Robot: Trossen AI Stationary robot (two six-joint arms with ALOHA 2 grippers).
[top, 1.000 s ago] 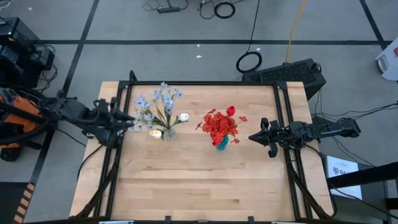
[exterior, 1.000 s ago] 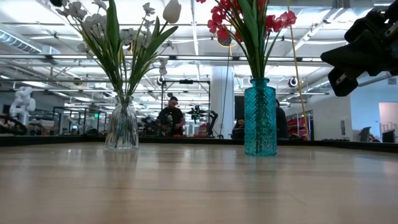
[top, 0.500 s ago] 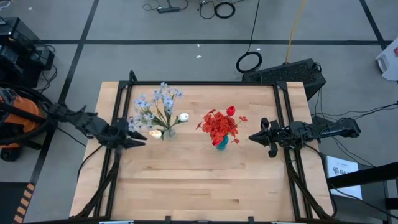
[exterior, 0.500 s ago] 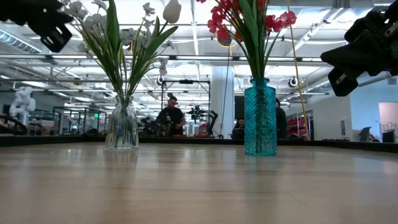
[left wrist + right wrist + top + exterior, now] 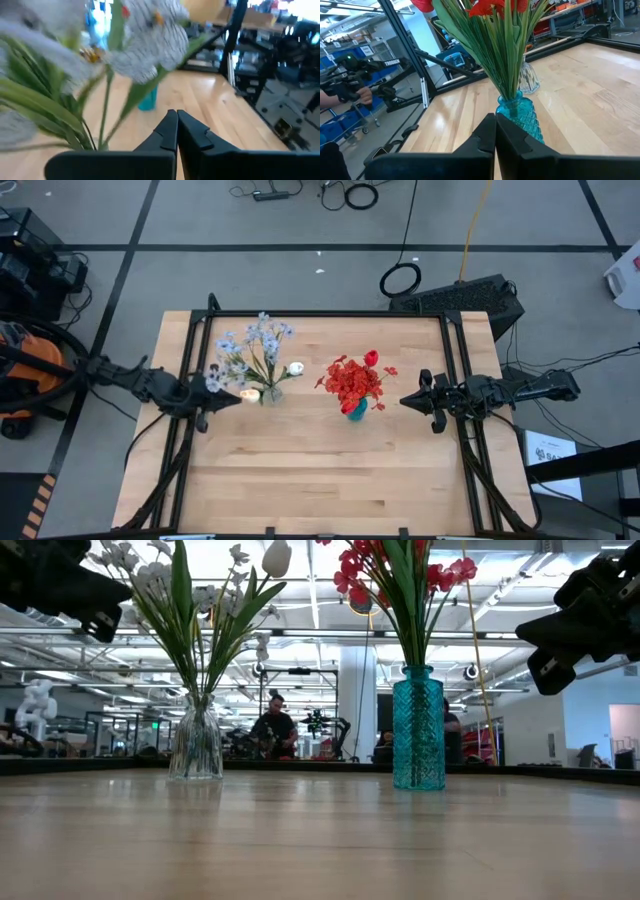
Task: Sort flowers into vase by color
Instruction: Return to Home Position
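A clear glass vase [image 5: 196, 743] holds the pale blue and white flowers [image 5: 252, 346] left of the table's middle. To its right, a teal vase [image 5: 417, 727] holds the red flowers [image 5: 353, 381]. Both vases stand upright on their bases. My left gripper [image 5: 234, 399] is shut with nothing in it. It hangs just left of the clear vase, beside the pale sprays [image 5: 145, 45], and shows at the top left of the low view [image 5: 70, 585]. My right gripper [image 5: 405, 400] is shut and empty, and it points at the teal vase [image 5: 520, 117] from the right.
Black frame rails [image 5: 185, 430] run along the table's left and right sides under both arms. Bare wood [image 5: 320, 470] fills the near half of the table. People and equipment show in the room behind the far edge.
My left gripper has come down beside the pale flowers, moving a little toward the near edge and the clear vase. Its fingers, apart before, have shut on nothing. The vases, the flowers and my right arm have kept still.
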